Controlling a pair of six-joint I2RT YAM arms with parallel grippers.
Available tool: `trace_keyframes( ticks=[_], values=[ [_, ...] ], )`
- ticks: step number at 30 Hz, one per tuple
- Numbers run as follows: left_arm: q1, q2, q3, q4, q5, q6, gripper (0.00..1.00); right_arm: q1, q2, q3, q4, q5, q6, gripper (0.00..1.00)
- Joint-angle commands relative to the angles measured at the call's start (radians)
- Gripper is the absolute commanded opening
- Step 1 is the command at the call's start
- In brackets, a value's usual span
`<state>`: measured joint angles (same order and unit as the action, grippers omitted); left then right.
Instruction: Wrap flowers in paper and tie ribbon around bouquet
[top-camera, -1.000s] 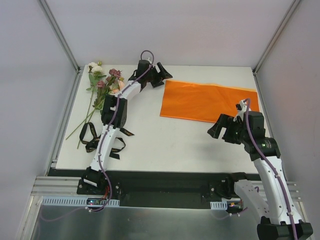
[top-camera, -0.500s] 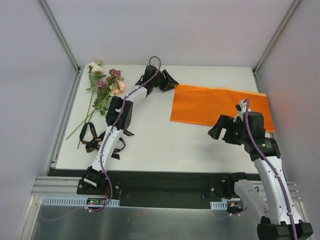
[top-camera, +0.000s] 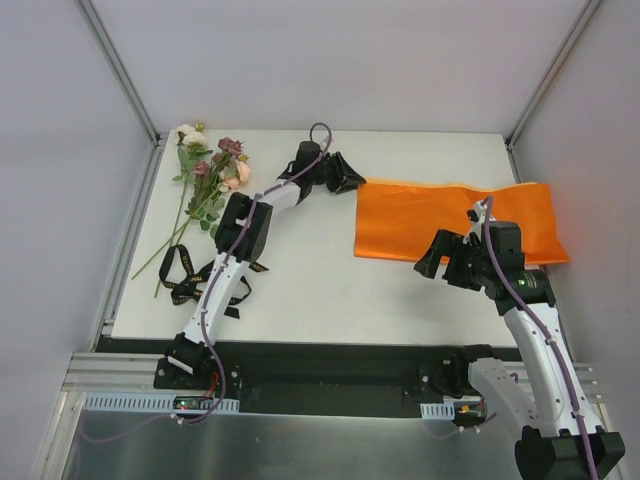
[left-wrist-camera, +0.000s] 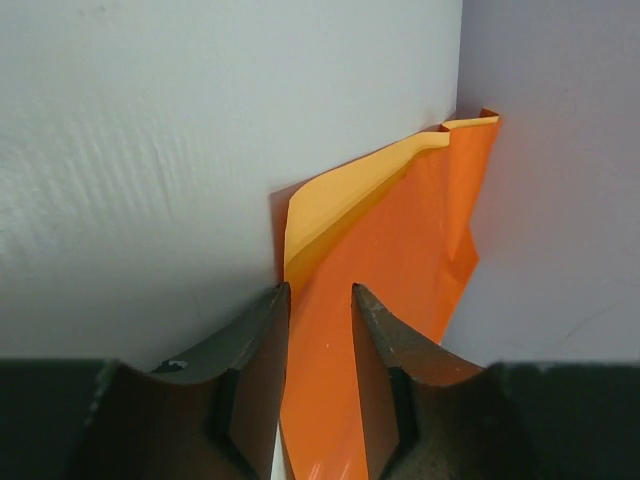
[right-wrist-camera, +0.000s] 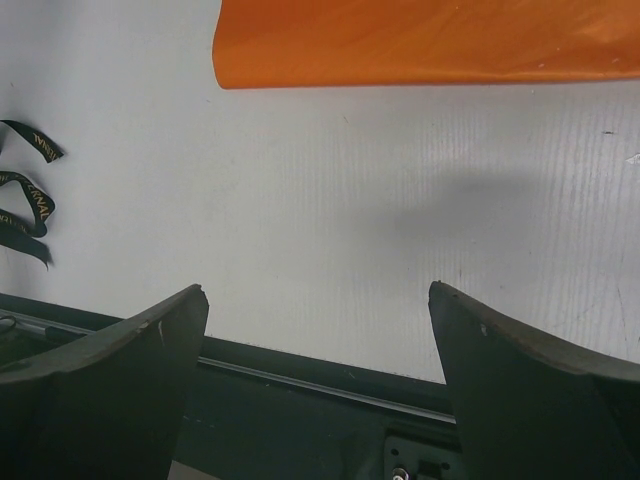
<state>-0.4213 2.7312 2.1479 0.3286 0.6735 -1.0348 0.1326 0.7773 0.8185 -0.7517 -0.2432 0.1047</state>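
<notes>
Left claw (left-wrist-camera: 320, 290): jaws stand narrow with the near edge of the paper (top-camera: 455, 220) running between them. A strip of orange shows in the gap, so I cannot tell if it is truly pinched or only straddled. Right claw (right-wrist-camera: 318, 290): spread wide, nothing in it, hanging over bare table (top-camera: 300, 270).

Where things are: the paper runs straight out ahead of the left claw, flat on the table. Its far end looks crumpled up against the side wall (left-wrist-camera: 540, 200). The same sheet lies just beyond the right claw's tips, not touching them. The flowers (top-camera: 210, 170) are well behind the left claw, past its elbow. The ribbon (top-camera: 185, 275) is further back again, near that arm's base and far off to the right claw's left.

Handling, my guess: the paper is very light, thin and glossy, so it is probably slick. It looks floppy and buckles if pushed; the near corner curls up and shows a paler underside. Best hold looks like a corner or edge, pinched firmly, then dragged low rather than shoved. The flowers have soft blooms on thin stems that would crush easily, so take them by the stems. The ribbon is limp black fabric lying in loose loops, and a raised loop should be easiest to catch.
</notes>
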Motion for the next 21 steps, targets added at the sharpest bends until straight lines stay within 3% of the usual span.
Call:
trace_keyframes(
  ticks=[1,5,9,15,21],
  values=[
    [-0.025,-0.048,-0.023,0.015,0.035,-0.013,0.28,-0.001,0.0,-0.009,0.022,0.001,0.013,0.95],
    [-0.031,-0.085,-0.072,0.049,0.035,-0.019,0.22,-0.001,0.007,-0.015,0.029,0.005,0.013,0.95],
    [-0.025,-0.175,-0.17,0.047,0.011,0.039,0.01,-0.002,0.025,-0.024,0.038,0.001,0.012,0.95],
    [0.004,-0.456,-0.42,-0.049,-0.083,0.247,0.0,0.001,0.129,-0.022,0.057,0.034,0.001,0.95],
    [0.082,-0.787,-0.823,-0.025,-0.176,0.318,0.0,-0.001,0.305,0.016,0.075,0.146,0.122,0.96]
  ],
)
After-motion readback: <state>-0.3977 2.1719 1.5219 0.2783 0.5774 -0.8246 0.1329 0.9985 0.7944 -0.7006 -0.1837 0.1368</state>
